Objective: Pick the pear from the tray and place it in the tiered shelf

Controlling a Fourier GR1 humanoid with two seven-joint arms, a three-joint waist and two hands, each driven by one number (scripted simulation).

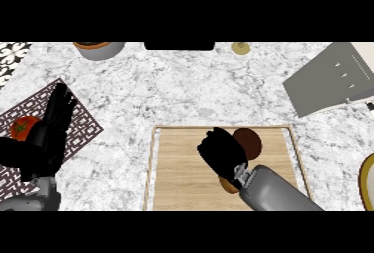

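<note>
Right robot hand (pixel 223 153) curls over pear (pixel 248 142) inside tray's (pixel 153 168) raised rim.

One head view looks steeply down at the counter (pixel 182 89)

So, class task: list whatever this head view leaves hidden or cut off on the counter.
- Pear: mostly covered by the right hand.
- Tiered shelf: cut by the right edge.
- Pot: cut by the top band.
- Left hand overlaps the patterned mat.
</note>
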